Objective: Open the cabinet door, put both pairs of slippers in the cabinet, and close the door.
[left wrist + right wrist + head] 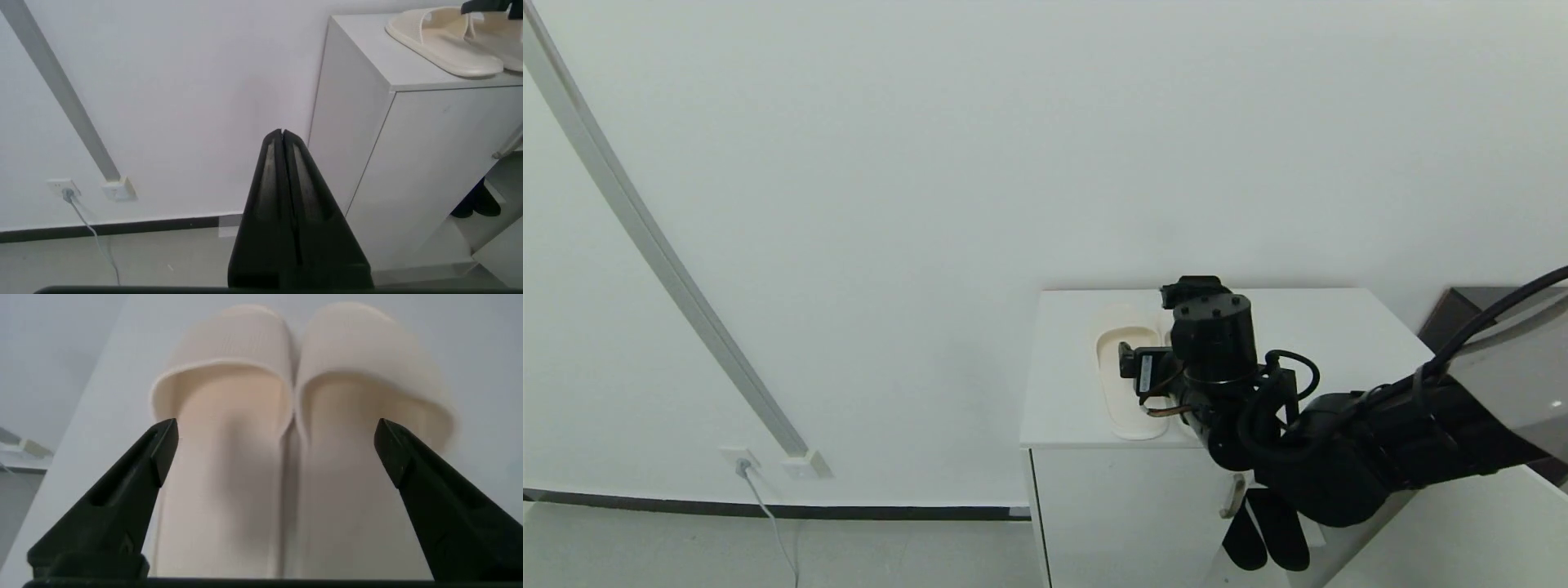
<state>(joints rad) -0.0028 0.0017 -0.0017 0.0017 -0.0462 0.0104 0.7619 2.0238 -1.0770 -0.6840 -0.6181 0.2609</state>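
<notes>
A pair of cream slippers [1129,371] lies side by side on top of the white cabinet [1070,400]. My right gripper [1191,291] hovers just over them. In the right wrist view it is open [276,431], one finger [131,498] outside each slipper, with both cream slippers [245,416] between the tips. The cabinet door [1462,531] stands open, and a pair of black slippers [1266,535] sits inside. My left gripper [283,163] is shut and empty, low and to the left of the cabinet [351,122], well short of the cream slippers [445,33].
A wall socket with a cable [740,464] sits low on the white wall to the left, below a slanting grey cable duct [645,237]. A dark piece of furniture [1454,314] stands to the right of the cabinet. Bare floor lies left of the cabinet.
</notes>
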